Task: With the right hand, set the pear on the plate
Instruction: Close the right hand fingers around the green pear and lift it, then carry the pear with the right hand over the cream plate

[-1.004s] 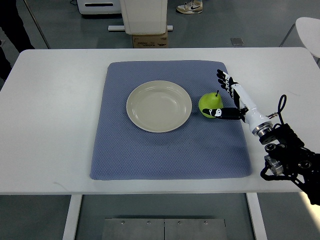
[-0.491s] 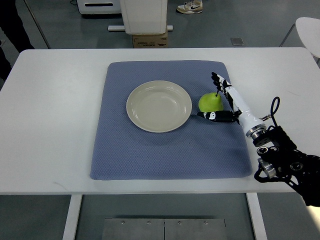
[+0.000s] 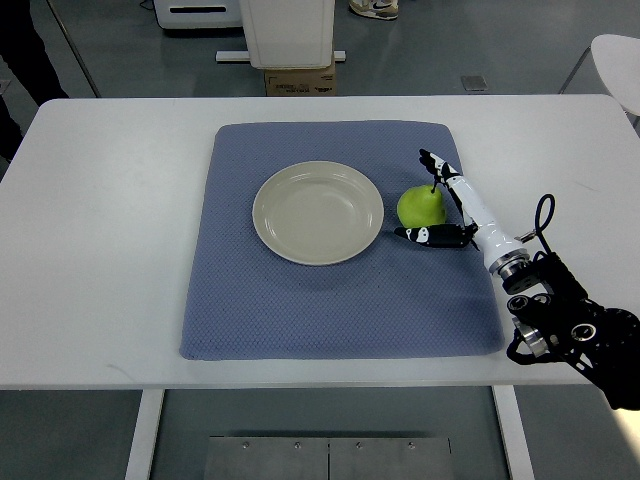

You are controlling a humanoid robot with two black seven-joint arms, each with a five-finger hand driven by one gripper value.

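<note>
Top view showed a white desk carrying a blue-grey mat, with a cream plate lying on the mat a little left of its middle. The plate held nothing. Just to the right of the plate, on the mat and not touching the plate's rim as far as could be seen, stood a green pear with its dark stem pointing up and away from the camera.

The right hand reached in from the lower right, its white forearm running diagonally back to a black wrist assembly near the desk's front right corner. The hand cupped the pear from its right side: the thumb lay along the near side of the fruit, close against its base, while the other fingers stood at the far right of it by the stem. The fingers were spread around the pear rather than clenched; whether they pressed on it firmly enough to grip could not be told, and the pear sat on the mat, not lifted.

Beyond the desk's far edge a white cabinet base stood above a cardboard box on the grey floor.
</note>
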